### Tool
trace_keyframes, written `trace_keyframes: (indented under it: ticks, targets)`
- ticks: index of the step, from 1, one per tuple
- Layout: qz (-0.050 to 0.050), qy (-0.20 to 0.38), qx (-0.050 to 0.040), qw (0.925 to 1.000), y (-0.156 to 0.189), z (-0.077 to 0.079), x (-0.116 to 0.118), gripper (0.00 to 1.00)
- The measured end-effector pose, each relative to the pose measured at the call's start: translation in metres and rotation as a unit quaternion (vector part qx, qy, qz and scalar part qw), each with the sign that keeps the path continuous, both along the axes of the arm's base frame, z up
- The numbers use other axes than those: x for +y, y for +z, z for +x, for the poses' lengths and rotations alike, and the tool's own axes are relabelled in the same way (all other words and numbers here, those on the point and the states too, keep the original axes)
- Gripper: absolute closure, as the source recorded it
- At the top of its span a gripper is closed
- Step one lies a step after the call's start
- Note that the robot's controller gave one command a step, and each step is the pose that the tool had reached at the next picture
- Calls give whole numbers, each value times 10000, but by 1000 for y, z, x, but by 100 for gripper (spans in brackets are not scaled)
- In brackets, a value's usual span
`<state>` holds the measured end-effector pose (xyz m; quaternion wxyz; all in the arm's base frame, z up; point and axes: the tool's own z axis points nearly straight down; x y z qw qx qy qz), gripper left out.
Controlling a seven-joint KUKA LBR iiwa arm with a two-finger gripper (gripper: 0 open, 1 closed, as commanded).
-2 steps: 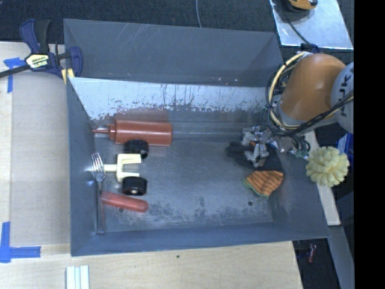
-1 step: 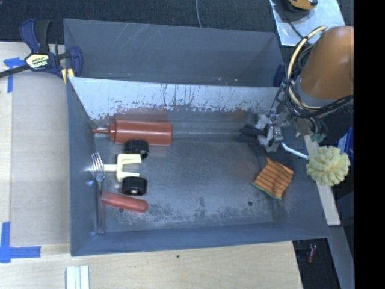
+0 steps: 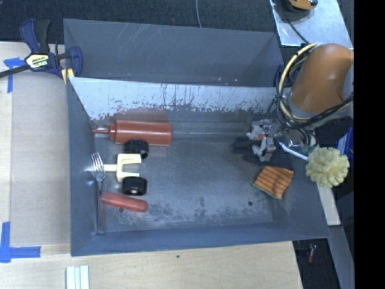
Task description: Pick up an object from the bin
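The gripper (image 3: 262,142) is a small dark knot of parts and cables near the right wall of the bin (image 3: 180,53), its details too small to tell. A red sausage-shaped piece (image 3: 124,202) lies to the right of the fork (image 3: 98,173), its left end just meeting the handle. Whether the knobbly yellow ball (image 3: 328,166) rests on the rim or beyond it cannot be told.

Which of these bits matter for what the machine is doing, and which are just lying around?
In the job: claw; grey bin; orange ridged block, near the claw.
Lying about: brown bottle, wheeled toy, fork, red sausage, all at the bin's left.
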<state>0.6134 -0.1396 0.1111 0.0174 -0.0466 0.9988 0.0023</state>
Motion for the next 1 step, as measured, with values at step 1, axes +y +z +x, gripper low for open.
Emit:
trace_keyframes:
  ticks: [1]
  targets:
    - [9,-105,8,9999,-33,-2,-3,100]
